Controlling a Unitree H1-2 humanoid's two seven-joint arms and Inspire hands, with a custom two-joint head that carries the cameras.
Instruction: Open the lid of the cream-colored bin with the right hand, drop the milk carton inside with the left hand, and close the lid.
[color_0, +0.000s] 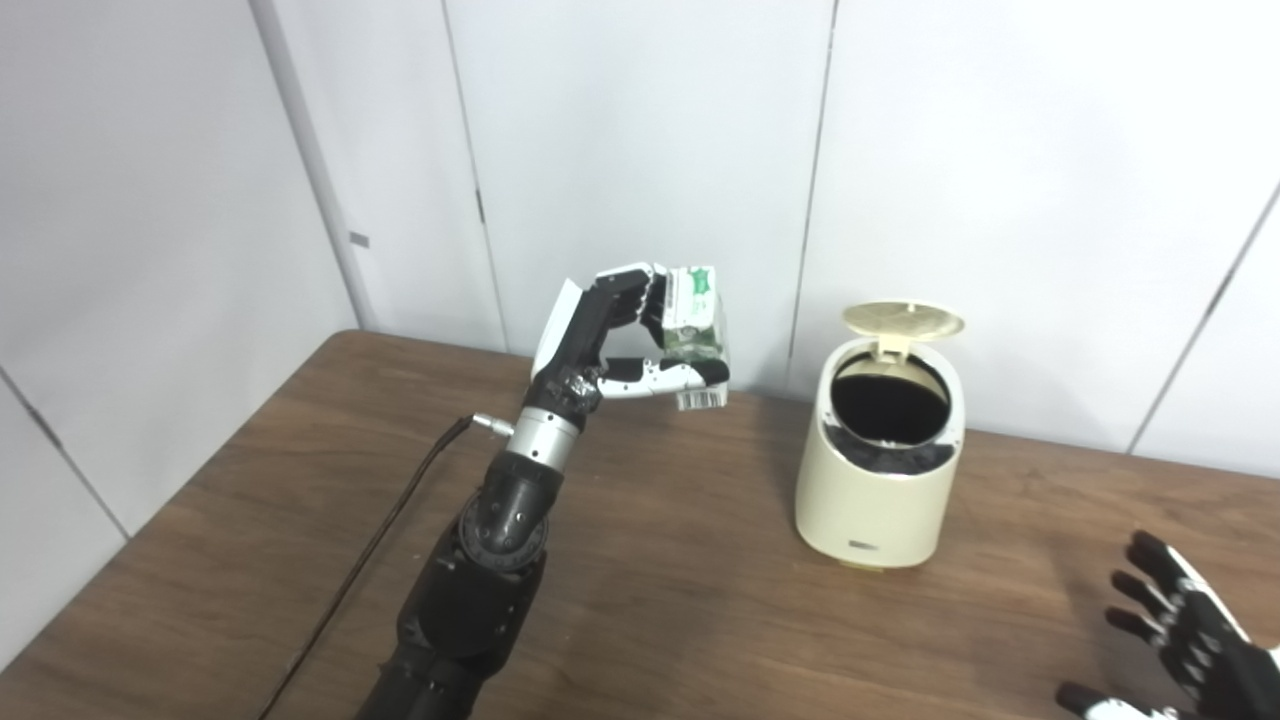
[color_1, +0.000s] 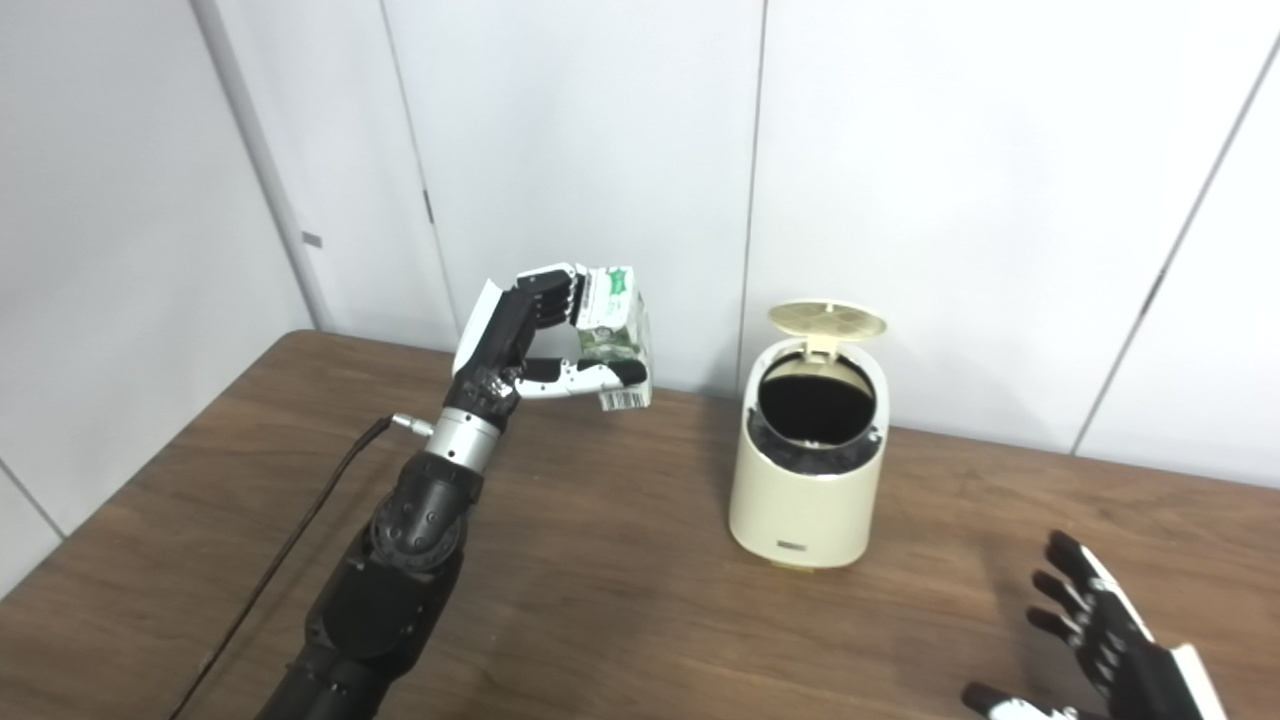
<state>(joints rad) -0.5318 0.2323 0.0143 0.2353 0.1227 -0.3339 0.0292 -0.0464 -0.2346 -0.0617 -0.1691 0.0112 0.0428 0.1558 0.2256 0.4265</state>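
**Inspector:** Position of the milk carton (color_0: 693, 335)?

**Assistant:** Centre of the frame, raised above the counter (color_0: 680, 600). The left hand (color_0: 620, 345) pinches it, fingers (color_0: 640, 295) over the top and thumb beneath, near the barcode end. It hangs left of the cream-colored bin (color_0: 878, 470) and apart from it.

**Inspector:** The bin?

**Assistant:** Upright on the counter, right of centre. Its lid (color_0: 903, 320) is tipped up at the back hinge, and the dark opening faces the cameras.

**Inspector:** The right hand (color_1: 1100, 640)?

**Assistant:** Lower right corner, partly cut off by the frame edge. Its fingers are spread and it holds nothing. It sits well apart from the bin.

**Inspector:** Anything further?

**Assistant:** A black cable (color_0: 370, 555) runs along the left forearm. White wall panels (color_0: 640, 150) stand behind the counter.
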